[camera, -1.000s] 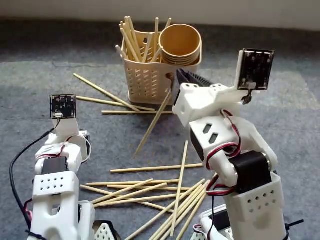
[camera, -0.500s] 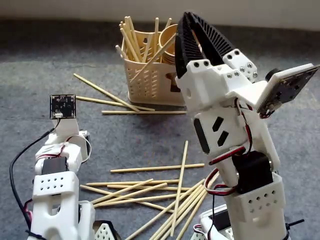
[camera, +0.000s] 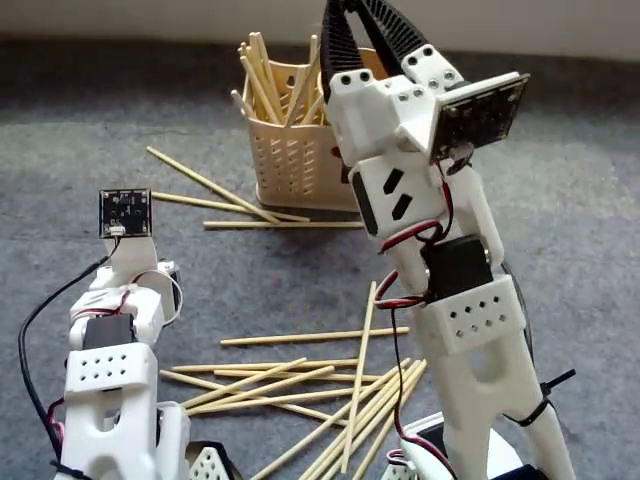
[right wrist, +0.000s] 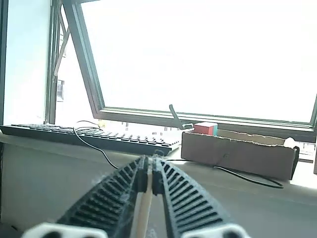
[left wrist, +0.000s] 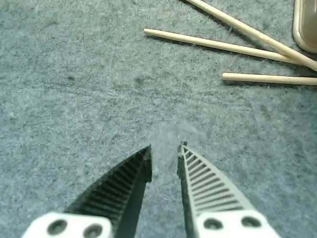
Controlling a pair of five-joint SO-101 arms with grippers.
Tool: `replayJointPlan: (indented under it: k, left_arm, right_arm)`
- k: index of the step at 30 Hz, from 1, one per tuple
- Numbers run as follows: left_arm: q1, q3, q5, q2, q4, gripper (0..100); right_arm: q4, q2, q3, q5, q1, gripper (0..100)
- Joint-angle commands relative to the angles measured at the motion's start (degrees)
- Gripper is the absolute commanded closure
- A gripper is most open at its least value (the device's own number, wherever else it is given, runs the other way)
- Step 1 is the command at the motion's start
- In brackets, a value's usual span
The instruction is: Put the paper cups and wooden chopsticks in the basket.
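The right fingers (right wrist: 150,158) are pinched closed on one wooden chopstick (right wrist: 144,203), held high by the basket (camera: 295,165), which stands at the far side of the grey counter (camera: 580,230) with several sticks upright in it. The left fingers (left wrist: 165,148) are slightly parted, gripping nothing, low over the counter. Loose chopsticks (camera: 300,385) lie scattered between the arms, and stray chopsticks (camera: 215,190) lie beside the basket
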Motion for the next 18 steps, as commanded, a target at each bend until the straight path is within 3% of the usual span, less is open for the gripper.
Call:
replayJointPlan:
  k: [1, 18]
  left_arm:
    - [-0.75, -0.31, -0.26, -0.92, -0.97, 89]
    - [-0.75, -0.31, -0.26, -0.92, -0.97, 89]
  right_arm:
    - [-2.24, 0.13, -2.33, 0.88, -0.31, 99.3]
    - [-2.24, 1.36, -1.45, 0.53, 1.54, 99.3]
